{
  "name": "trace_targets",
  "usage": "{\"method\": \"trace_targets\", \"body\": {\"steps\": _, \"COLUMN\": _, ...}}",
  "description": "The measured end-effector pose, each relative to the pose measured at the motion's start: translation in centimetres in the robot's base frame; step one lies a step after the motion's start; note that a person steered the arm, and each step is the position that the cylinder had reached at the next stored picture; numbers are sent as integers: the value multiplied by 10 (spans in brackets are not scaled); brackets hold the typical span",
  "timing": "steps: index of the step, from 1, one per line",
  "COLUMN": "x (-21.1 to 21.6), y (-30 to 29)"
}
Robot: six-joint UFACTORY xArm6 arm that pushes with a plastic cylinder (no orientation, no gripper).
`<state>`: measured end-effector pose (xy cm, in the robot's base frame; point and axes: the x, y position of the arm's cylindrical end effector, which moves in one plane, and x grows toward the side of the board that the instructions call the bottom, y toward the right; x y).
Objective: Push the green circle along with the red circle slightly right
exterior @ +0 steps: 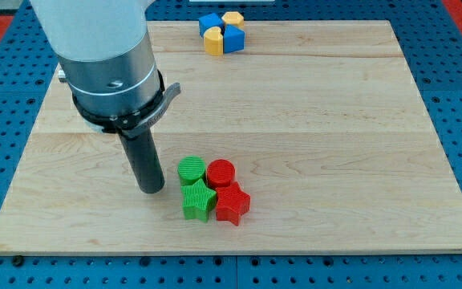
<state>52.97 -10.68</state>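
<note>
The green circle (191,170) and the red circle (220,172) stand side by side, touching, near the bottom middle of the wooden board (295,120). A green star (198,201) and a red star (232,205) lie just below them, touching them. My tip (151,189) rests on the board just to the left of the green circle, with a small gap between them.
A cluster of blue and yellow blocks (221,33) sits at the top edge of the board, slightly left of centre. The arm's large grey body (107,64) hangs over the board's upper left. Blue pegboard surrounds the board.
</note>
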Motion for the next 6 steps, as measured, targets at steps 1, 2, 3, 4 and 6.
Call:
{"method": "trace_targets", "body": {"steps": 1, "x": -14, "y": 5}}
{"method": "trace_targets", "body": {"steps": 2, "x": -21, "y": 8}}
{"method": "trace_targets", "body": {"steps": 3, "x": -22, "y": 8}}
{"method": "trace_targets", "body": {"steps": 4, "x": -22, "y": 14}}
{"method": "trace_targets", "body": {"steps": 6, "x": -18, "y": 26}}
